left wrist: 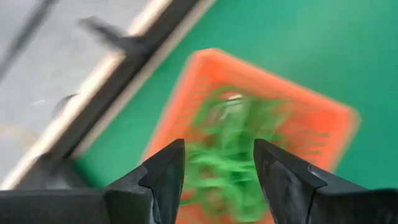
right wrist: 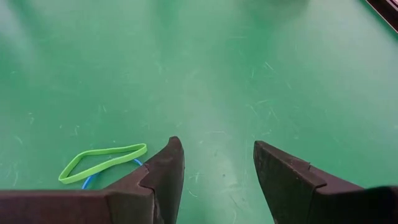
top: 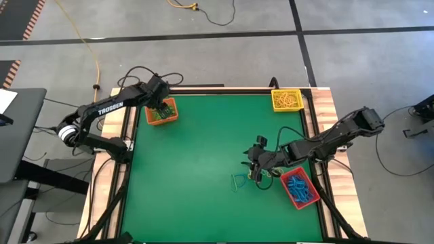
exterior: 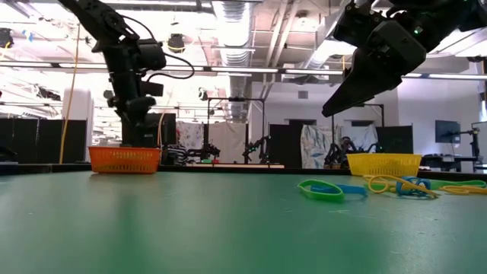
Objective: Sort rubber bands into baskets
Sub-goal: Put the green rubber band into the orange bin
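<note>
High view, from nine o'clock: the left gripper [top: 163,108] hangs with jaws spread over the shallow orange plastic basket [top: 170,119] of green bands. Towards four o'clock, the right gripper [top: 254,168], jaws spread and empty, hovers beside a thin green elastic loop [right wrist: 102,159] lying flat atop a blue one; it should probably descend straddling one strand.

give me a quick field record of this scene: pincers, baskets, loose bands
left pincer: open, over the orange basket of green bands
right pincer: open, empty, above the mat near the red basket
red basket contents: blue bands
yellow basket: far right corner, yellow bands inside
loose on mat: green band overlapping a blue band
</note>
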